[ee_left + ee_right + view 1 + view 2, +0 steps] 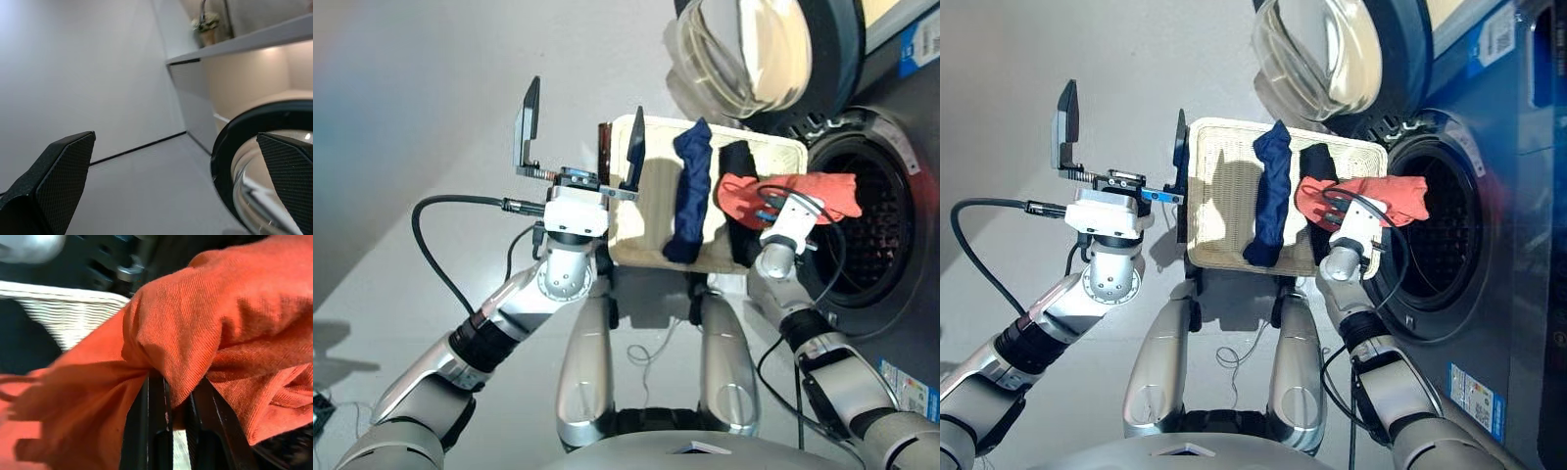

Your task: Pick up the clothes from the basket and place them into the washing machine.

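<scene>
Right gripper (178,396) clamped on coral-orange cloth (803,192), left gripper (579,122) spread wide, empty.

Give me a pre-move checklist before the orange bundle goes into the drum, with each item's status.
1. Grip: right gripper pinches a fold of the coral-orange bundle: ok.
2. Washing machine door swung open, porthole unblocked: ok.
3. Bundle lifted free of the basket: cannot tell; its tail still overlaps the black bundle.
4. Left gripper open, empty and off to the basket's far side, out of the path: ok.
5. Navy blue bundle lying apart in the basket, not snagged: ok.
6. Drum empty inside: cannot tell, too dark.
</scene>
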{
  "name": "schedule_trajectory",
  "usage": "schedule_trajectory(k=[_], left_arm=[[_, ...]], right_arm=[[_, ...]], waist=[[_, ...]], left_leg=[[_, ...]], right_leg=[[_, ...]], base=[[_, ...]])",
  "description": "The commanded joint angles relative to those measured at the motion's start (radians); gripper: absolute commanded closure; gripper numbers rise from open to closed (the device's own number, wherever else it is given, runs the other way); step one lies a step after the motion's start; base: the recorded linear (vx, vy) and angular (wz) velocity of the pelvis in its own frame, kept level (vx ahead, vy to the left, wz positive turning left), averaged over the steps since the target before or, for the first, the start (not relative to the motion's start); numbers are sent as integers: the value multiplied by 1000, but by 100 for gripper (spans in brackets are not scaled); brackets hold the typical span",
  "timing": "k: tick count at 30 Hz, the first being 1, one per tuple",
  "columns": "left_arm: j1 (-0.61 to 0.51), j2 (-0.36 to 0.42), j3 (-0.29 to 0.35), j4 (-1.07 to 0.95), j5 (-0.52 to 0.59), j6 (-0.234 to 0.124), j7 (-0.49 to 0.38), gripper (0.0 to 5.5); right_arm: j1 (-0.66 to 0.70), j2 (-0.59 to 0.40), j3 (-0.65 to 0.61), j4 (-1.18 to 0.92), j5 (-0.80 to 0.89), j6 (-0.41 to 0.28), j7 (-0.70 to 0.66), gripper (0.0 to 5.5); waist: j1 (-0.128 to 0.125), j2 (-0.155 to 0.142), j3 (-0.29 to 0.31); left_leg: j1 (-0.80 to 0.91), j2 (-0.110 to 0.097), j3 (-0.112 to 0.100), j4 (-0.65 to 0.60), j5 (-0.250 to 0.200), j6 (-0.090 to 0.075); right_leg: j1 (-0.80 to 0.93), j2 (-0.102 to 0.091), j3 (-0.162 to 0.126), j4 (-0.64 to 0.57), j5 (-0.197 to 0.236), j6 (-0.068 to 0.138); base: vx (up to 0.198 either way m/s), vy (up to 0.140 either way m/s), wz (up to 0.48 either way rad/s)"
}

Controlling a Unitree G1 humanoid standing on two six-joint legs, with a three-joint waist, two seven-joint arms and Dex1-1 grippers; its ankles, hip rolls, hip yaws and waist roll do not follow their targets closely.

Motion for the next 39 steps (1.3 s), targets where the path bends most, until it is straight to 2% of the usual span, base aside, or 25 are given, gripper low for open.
schedule_trajectory(k=[1, 4, 5, 7, 9, 10, 11, 15, 23, 32, 33, 34, 35, 39], left_arm=[[4, 12, 16, -144, -18, -55, -10, 0], [19, 13, 15, -143, -23, -49, -12, 0], [31, 18, 6, -144, -19, -38, -15, 0], [30, 22, 6, -150, -17, -37, -16, 0], [52, 33, 16, -169, -18, -37, -22, 0], [51, 32, 17, -169, -18, -36, -22, 0], [68, 46, 19, -180, -8, -29, -15, 0], [86, 70, 38, -199, 12, -16, 3, 0], [105, 103, 60, -227, 37, 11, 53, 0], [98, 127, 73, -228, 23, -4, 62, 0], [93, 126, 69, -223, 18, -3, 62, 0], [89, 127, 67, -222, 14, -2, 61, 0], [85, 132, 70, -220, 9, -3, 56, 0], [88, 131, 80, -215, -7, -5, 46, 0]], right_arm=[[-36, -112, -87, 3, 67, -77, -46, 550], [-47, -171, -121, 35, 88, -73, -58, 550], [-54, -213, -131, 55, 95, -66, -65, 550], [-68, -247, -141, 76, 102, -61, -67, 550], [-88, -320, -160, 113, 101, -45, -80, 550], [-91, -322, -159, 115, 103, -45, -78, 550], [-113, -373, -174, 139, 107, -38, -95, 550], [-131, -455, -220, 174, 136, -40, -130, 550], [-180, -558, -307, 261, 244, -34, -204, 550], [-197, -581, -272, 215, 244, -62, -191, 550], [-207, -575, -277, 211, 274, -81, -181, 498], [-214, -573, -281, 214, 296, -90, -173, 356], [-219, -566, -284, 223, 317, -89, -155, 0], [-220, -542, -274, 202, 360, -107, -103, 0]], waist=[[3, 45, -15], [6, 55, -15], [3, 58, -15], [4, 62, -15], [0, 67, -15], [0, 67, -15], [-2, 70, -15], [-10, 72, -15], [-24, 77, -15], [-32, 69, -15], [-32, 69, -15], [-32, 69, -15], [-32, 69, -15], [-32, 66, -15]], left_leg=[[-66, 18, -12, 180, -123, -15], [-138, 21, -21, 238, -139, -13], [-172, 22, -22, 269, -157, -13], [-213, 21, -25, 302, -164, -13], [-274, 28, -21, 341, -176, -13], [-278, 29, -21, 346, -177, -13], [-316, 34, -20, 365, -183, -13], [-384, 38, -17, 395, -189, -15], [-455, 40, -11, 413, -193, -18], [-465, 42, -7, 422, -196, -18], [-463, 42, -7, 423, -197, -18], [-459, 41, -7, 420, -197, -18], [-457, 41, -6, 421, -199, -17], [-447, 41, -2, 414, -199, -17]], right_leg=[[-58, -9, 37, 34, -12, 36], [-138, -12, 45, 98, -29, 29], [-176, -11, 46, 129, -47, 29], [-220, -11, 49, 160, -50, 29], [-288, -3, 62, 194, -59, 29], [-293, -3, 64, 198, -60, 29], [-337, -1, 69, 219, -63, 29], [-410, 1, 80, 249, -67, 30], [-485, 3, 94, 275, -73, 29], [-499, 6, 103, 280, -68, 28], [-498, 6, 103, 279, -68, 27], [-497, 7, 104, 278, -68, 27], [-492, 8, 104, 274, -68, 26], [-483, 12, 106, 262, -63, 25]], base=[[-47, -23, 179], [-17, -9, 54], [0, 0, 0], [-34, 1, 7], [-37, 1, -13], [0, 0, 0], [0, 0, 0], [0, 0, 0], [0, 0, 0], [0, 0, 0], [0, 0, 0], [0, 0, 0], [0, 0, 0], [0, 0, 0]])
